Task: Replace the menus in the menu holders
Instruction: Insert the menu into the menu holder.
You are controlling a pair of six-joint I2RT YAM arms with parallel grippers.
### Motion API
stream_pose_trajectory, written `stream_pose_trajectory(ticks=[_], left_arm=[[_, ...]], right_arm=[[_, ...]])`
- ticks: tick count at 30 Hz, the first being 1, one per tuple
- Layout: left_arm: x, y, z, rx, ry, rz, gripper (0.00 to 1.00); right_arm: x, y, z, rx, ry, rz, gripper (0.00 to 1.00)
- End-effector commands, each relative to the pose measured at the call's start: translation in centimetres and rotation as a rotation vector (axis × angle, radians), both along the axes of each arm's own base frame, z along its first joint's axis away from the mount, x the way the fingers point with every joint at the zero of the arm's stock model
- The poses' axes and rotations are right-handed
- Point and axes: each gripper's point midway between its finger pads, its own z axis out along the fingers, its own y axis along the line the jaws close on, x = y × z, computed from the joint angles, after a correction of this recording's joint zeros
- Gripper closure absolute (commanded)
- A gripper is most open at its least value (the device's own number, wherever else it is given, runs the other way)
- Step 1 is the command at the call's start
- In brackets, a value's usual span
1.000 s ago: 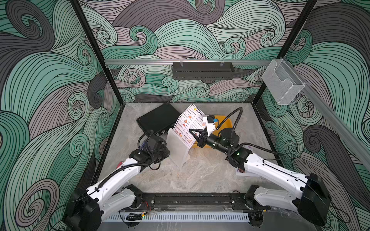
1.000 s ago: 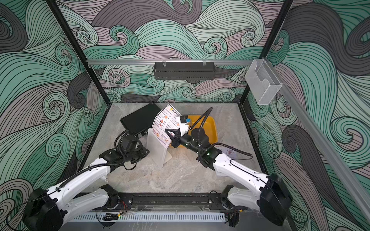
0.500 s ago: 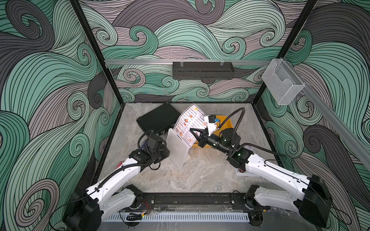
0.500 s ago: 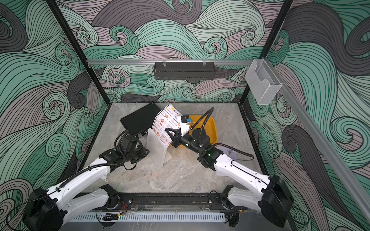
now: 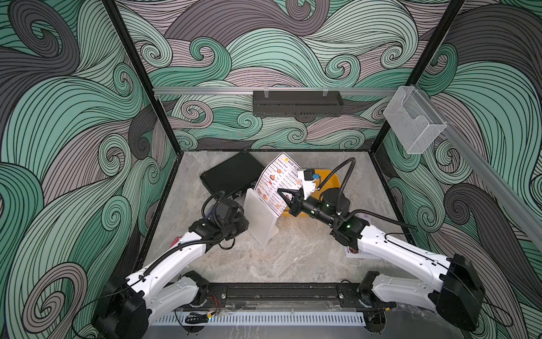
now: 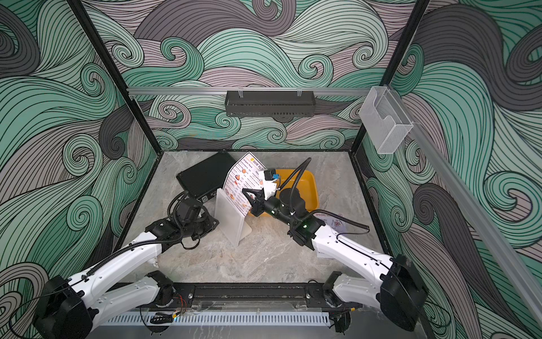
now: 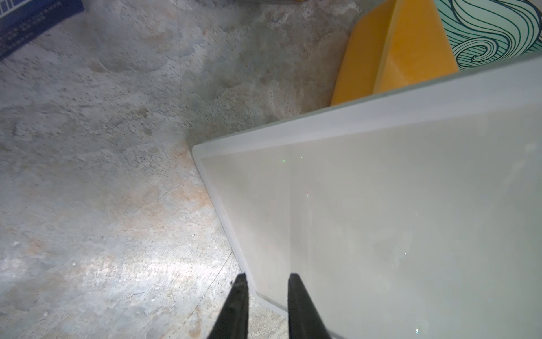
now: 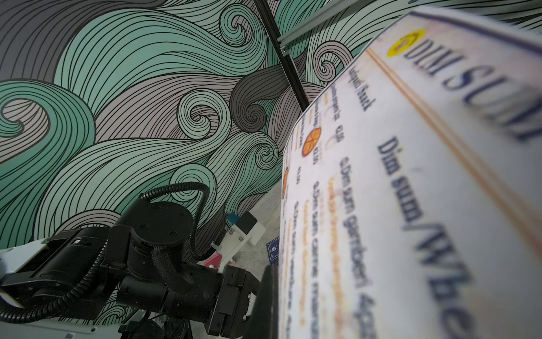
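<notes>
- The pink menu (image 6: 335, 221) is lying flat on the table (image 5: 293, 258), beneath the right arm.
- The left gripper (image 7: 267, 277) is pinching the holder (image 5: 261, 217). Its fingers are standing narrowly apart, with the clear side edge between them.
- The holder is standing slanted between the two grippers' fingertips.
- The right gripper is clamping fully shut on the Dim Sum menu (image 5: 274, 179). The sheet is rising tilted past the fingertips, its lower end just beside the holder's top.
- The tray (image 6: 308, 187) is sitting behind the right fingers.
- The case (image 5: 231, 173) is lying beyond the left fingers.
</notes>
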Motion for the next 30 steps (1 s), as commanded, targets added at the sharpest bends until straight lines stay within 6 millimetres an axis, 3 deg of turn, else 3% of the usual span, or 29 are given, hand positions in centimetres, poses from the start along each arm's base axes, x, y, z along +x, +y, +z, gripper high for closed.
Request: stream_pose_trajectory(ticks=[1, 16, 22, 30], left_arm=[[0.5, -0.5, 1.6, -0.022, -0.040, -0.009, 0.76], [0.9, -0.8, 2.0, -0.026, -0.050, -0.012, 0.76], [0.9, -0.8, 2.0, -0.022, -0.051, -0.014, 0.76], [0.6, -0.4, 2.1, -0.013, -0.057, -0.010, 0.76]], right_arm=[[0.0, 0.1, -0.2, -0.001, -0.009, -0.001, 1.00], [0.2, 0.1, -1.1, -0.094, -0.007, -0.006, 1.00], [0.3, 0.9, -0.7, -0.141, -0.007, 0.030, 1.00], [0.6, 2.7, -1.6, -0.193, 0.008, 0.097, 1.00]])
